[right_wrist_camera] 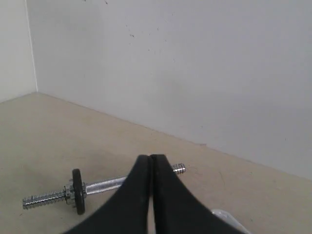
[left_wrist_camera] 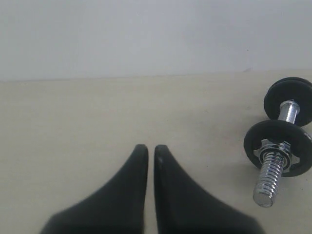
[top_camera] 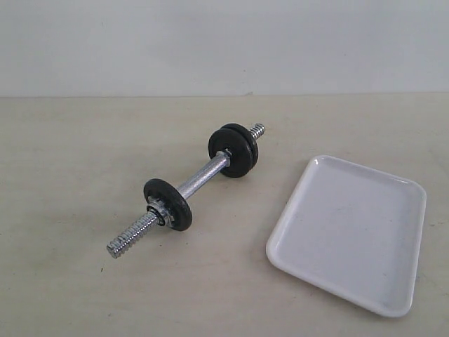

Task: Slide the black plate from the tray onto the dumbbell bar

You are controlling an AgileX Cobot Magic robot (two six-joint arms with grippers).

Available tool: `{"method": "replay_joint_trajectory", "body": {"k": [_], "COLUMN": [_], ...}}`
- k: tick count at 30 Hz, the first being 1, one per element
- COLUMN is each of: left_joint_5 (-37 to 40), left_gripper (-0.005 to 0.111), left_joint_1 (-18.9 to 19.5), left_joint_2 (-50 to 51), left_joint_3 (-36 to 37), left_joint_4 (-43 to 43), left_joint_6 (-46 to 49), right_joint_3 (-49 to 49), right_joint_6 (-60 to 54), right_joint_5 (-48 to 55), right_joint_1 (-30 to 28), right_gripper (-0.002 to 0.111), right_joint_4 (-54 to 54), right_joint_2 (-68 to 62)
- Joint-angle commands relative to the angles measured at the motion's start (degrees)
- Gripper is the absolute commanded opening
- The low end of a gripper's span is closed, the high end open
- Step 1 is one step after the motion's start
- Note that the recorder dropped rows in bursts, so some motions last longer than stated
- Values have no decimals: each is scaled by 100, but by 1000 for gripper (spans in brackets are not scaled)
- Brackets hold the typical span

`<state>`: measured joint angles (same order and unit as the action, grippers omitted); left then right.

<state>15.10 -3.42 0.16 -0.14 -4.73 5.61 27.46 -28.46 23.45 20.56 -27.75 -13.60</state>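
the left gripper [left_wrist_camera: 150, 148] has its two black tips almost touching. the dumbbell bar [left_wrist_camera: 269, 178] lies apart from it on the tan table [left_wrist_camera: 73, 122].

Light is bright, even and diffuse in all three views, seemingly from overhead. In the exterior view the bar [top_camera: 184, 188] casts only a faint, soft shadow on the table [top_camera: 70, 210]. The tray [top_camera: 351, 232] shows a thin dark shadow under its near edge and a mild sheen along its rim. The picture is slightly soft and washed out.

In the left wrist view the left gripper [left_wrist_camera: 151, 148] is a featureless black shape, blurred toward its base. The bar, off to one side of its tips, is sharp, with bright glints on the chrome thread.

In the right wrist view the right gripper [right_wrist_camera: 150, 157] is likewise black and soft-edged. The bar beyond its tips is a little blurred, and the wall [right_wrist_camera: 195, 73] looks greyer and dimmer.
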Motion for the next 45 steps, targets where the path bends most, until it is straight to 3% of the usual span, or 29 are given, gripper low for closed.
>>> {"method": "replay_joint_trajectory", "body": {"k": [1, 5, 9, 12, 16, 23, 34, 39, 42, 45], "left_joint_5": [44, 44, 81, 96, 96, 96, 85, 85, 84, 84], "left_gripper": [4, 4, 4, 4, 4, 4, 4, 4, 4, 4], "left_joint_1": [23, 23, 23, 23, 23, 23, 23, 23, 23, 23], "left_joint_2": [-16, -16, -16, -16, -16, -16, -16, -16, -16, -16], "left_joint_3": [14, 14, 14, 14, 14, 14, 14, 14, 14, 14], "left_joint_4": [213, 239, 258, 282, 282, 282, 288, 301, 299, 299], "left_joint_6": [71, 81, 236, 267, 267, 267, 267, 267, 267, 267], "right_joint_3": [-558, -795, -809, -809, -928, -2329, -2695, -2746, -2746, -2746], "right_joint_6": [-71, 681, 2502, 3048, 3048, 3073, 3089, 3089, 3089, 3089], "right_joint_5": [-475, -499, -475, -475, -639, -2574, -2294, -1641, -535, -511], "right_joint_1": [-5, -5, -5, -5, -5, -5, -5, -5, -5, -5], "right_gripper": [0, 0, 0, 0, 0, 0, 0, 0, 0, 0], "right_joint_4": [-24, 555, 2961, 3926, 3856, 3820, 3549, 3534, 3487, 3510], "right_joint_2": [31, 31, 31, 31, 31, 31, 299, 1030, 1106, 1117]}}
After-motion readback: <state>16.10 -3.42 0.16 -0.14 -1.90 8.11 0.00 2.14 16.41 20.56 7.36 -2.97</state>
